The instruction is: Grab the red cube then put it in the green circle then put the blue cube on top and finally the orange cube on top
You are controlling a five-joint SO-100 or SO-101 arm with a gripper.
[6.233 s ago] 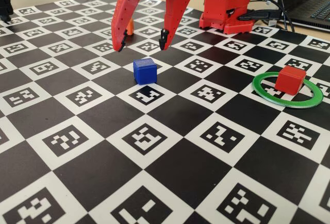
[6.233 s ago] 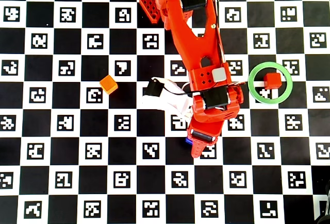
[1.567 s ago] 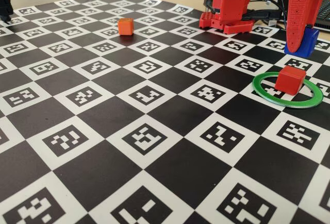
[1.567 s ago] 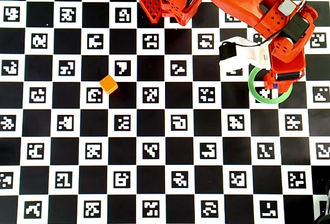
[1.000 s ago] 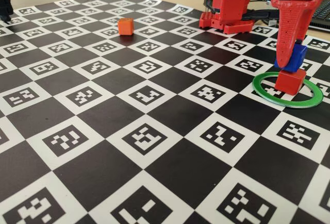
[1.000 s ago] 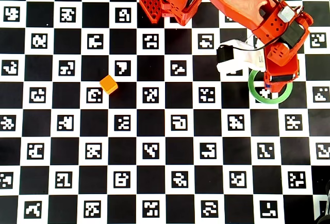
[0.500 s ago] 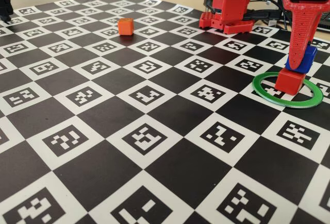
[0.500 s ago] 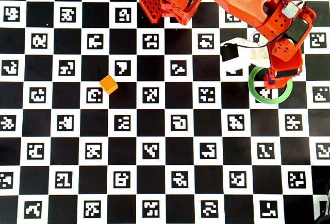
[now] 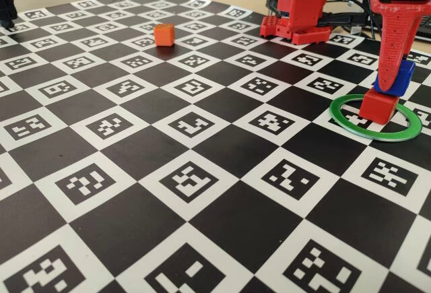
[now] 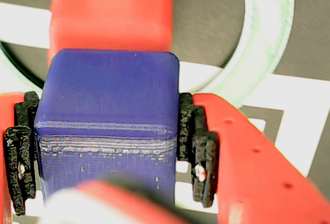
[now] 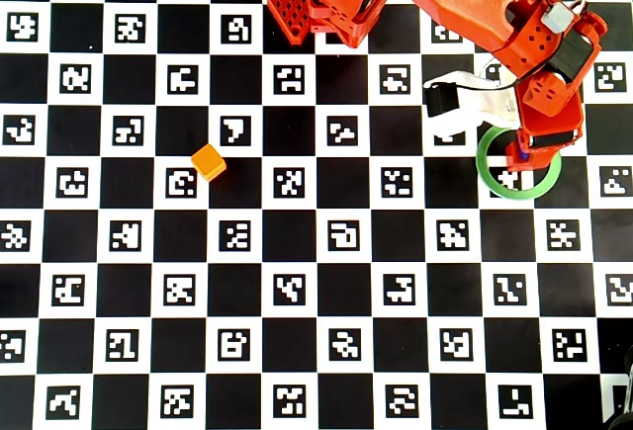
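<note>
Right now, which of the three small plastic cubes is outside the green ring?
The small bright orange plastic cube, alone on the checkerboard. The small red plastic cube sits inside the ring; the gripper holds the deep blue plastic cube over it.

From overhead we see only part of the red cube, the arm (image 11: 534, 64) covers the rest; the wrist view blurs it (image 10: 111, 13) and crops its top.

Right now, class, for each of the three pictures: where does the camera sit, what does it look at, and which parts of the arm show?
Fixed view: low at the board's edge, looking across it; shows the arm's base and the gripper holding the blue cube over the red cube.
Wrist view: rides on the gripper, looking down past its black pads at the blue cube.
Overhead view: straight down; shows part of the arm.
Shared: the fixed and overhead views both show the green circle and orange cube.
</note>
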